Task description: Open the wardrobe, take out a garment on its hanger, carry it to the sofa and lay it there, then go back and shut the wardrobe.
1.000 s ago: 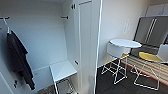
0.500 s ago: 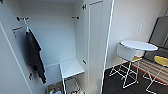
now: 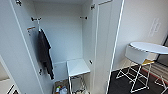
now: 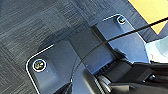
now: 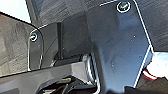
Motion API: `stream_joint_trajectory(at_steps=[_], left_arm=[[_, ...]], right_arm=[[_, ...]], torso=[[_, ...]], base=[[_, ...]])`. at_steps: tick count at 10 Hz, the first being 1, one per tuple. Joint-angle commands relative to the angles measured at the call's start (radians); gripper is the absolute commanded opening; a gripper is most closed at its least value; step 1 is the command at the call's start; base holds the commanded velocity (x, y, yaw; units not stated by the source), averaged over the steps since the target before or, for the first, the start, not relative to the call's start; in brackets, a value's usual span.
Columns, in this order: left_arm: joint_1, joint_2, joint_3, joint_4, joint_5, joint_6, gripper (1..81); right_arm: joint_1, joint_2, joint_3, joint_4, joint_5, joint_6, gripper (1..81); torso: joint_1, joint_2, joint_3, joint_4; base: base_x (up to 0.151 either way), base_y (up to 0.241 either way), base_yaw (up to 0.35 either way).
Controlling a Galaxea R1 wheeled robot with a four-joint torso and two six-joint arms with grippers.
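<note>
1. A white-walled room with dark carpet; a round white tabletop (image 3: pixel 150 47) on thin white legs stands to the right, with a white chair (image 3: pixel 135 55) tucked against it.
2. The wardrobe (image 3: pixel 105 45) fills the left and centre of the head view. Both doors stand open, showing a pale interior.
3. Inside, a dark grey T-shirt (image 3: pixel 45 53) hangs from the rail on the left side. A small white stool (image 3: pixel 77 67) sits on the wardrobe floor, with small colourful items (image 3: pixel 60 89) beside its legs.
4. The dark red jacket with white sleeves is not on the rail. In the right wrist view a white and red patch (image 5: pixel 156 68) sits at the picture's edge; whether it is the jacket cannot be told.
5. Both wrist views look down past the robot's own dark plates onto carpet. Whether either pincer is spread or pressed together cannot be told.
6. Risk, as a judgement: the open right door stands close to the chair and tabletop, so a wide arm swing could knock them.
</note>
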Motion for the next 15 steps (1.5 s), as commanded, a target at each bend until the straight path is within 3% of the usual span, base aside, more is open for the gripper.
stream_joint_trajectory(at_steps=[1, 10, 15], left_arm=[[-0.057, -0.002, -0.002, 0.009, 0.038, 0.005, 81.1], [-0.054, -0.002, -0.002, 0.007, 0.037, 0.003, 81.1], [-0.051, -0.007, -0.002, 0.001, 0.040, -0.010, 81.1]], right_arm=[[0.041, 0.005, 0.001, 0.003, -0.047, -0.002, 81.1], [0.039, 0.003, 0.001, 0.004, -0.044, -0.002, 81.1], [0.038, 0.004, 0.001, 0.006, -0.041, -0.002, 81.1]], torso=[[0.000, 0.000, 0.000, 0.000], [0.000, 0.000, 0.000, 0.000], [0.000, 0.000, 0.000, 0.000]], base=[[0.000, 0.000, 0.151], [0.000, 0.000, 0.137], [0.000, 0.000, 0.000]])
